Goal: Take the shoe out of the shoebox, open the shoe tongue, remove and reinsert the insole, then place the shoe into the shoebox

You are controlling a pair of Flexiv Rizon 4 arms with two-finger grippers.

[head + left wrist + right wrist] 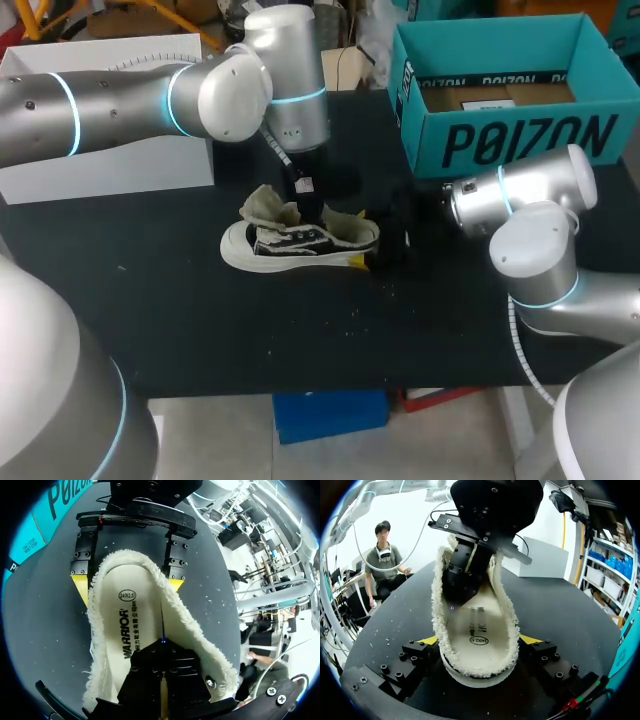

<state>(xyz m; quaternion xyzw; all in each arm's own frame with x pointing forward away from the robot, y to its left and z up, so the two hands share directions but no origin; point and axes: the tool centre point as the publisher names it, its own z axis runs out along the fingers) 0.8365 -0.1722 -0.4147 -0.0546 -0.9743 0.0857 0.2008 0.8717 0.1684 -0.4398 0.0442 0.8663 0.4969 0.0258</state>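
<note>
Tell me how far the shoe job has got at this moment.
Done: the shoe is out of the shoebox, its opening spread wide. In hand: the right gripper clamps the heel while the left gripper reaches inside onto the insole, which lies in the shoe; whether it is not yet removed or already reinserted, I cannot tell. Left: at least boxing the shoe.
</note>
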